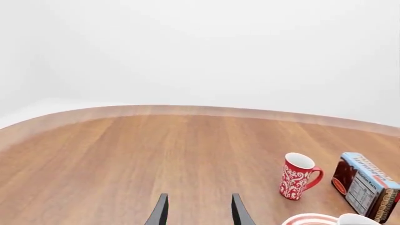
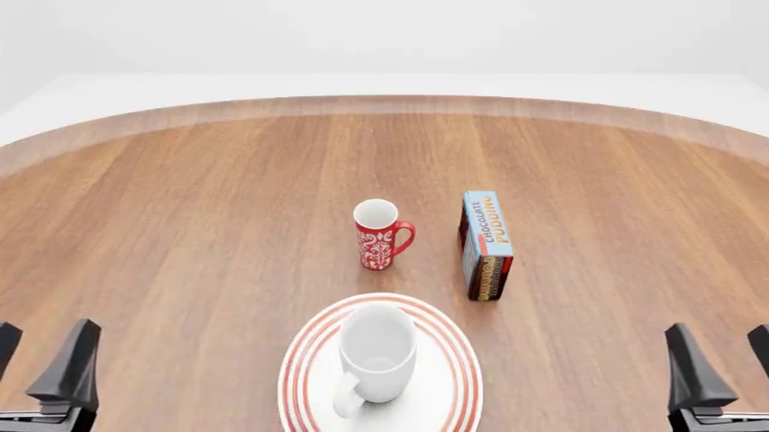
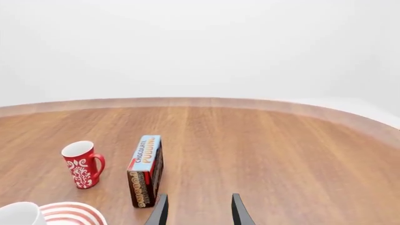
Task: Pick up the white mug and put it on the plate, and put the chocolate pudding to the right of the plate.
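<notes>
The white mug (image 2: pixel 377 356) sits upright on the plate (image 2: pixel 453 364), right by the table's (image 2: pixel 180 234) near edge, its handle turned toward that edge; the plate's red rings show all round it; farther in toward the table's middle stands the red mug (image 2: pixel 380 235), upright, handle pointing at the chocolate pudding (image 2: pixel 485 243); the carton lies on a long side, blue lettered face up, just beside the red mug on the right-edge side and apart from the plate, a touch farther from the near edge than the plate's rim; the left gripper (image 2: pixel 42 360) hangs near the near-left corner, fingers spread, nothing between them; the right gripper (image 2: pixel 721 360) mirrors it at the near-right corner, fingers parted and empty; both well apart from the plate and carton.
</notes>
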You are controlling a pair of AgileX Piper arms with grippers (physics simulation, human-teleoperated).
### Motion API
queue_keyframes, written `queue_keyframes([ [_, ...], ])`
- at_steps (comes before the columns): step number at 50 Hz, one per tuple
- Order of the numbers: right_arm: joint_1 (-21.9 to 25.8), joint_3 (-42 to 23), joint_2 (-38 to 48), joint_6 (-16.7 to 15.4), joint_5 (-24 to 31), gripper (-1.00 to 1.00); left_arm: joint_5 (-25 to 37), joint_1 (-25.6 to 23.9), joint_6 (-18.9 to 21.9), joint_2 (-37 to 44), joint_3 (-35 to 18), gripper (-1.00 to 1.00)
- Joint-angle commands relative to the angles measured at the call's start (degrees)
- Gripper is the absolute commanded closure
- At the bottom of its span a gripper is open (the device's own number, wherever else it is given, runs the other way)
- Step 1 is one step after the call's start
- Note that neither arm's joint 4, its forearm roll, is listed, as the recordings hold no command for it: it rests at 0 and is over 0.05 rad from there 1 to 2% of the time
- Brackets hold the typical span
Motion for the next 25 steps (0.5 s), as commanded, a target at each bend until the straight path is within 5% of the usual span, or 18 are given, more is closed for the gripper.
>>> queue_keyframes([
  [1,-0.36,-1.17,0.18,-1.2,0.72,-1.0,-0.21,-0.38,-0.25,-0.01,0.16,-1.0],
  [9,0.48,-2.69,0.16,-2.98,2.11,-1.0,-0.27,-0.57,-0.33,-0.01,0.13,-1.0],
  [25,3.76,-5.42,8.94,-6.34,-3.78,-1.0,-0.71,-1.26,-0.54,-0.01,0.02,-1.0],
])
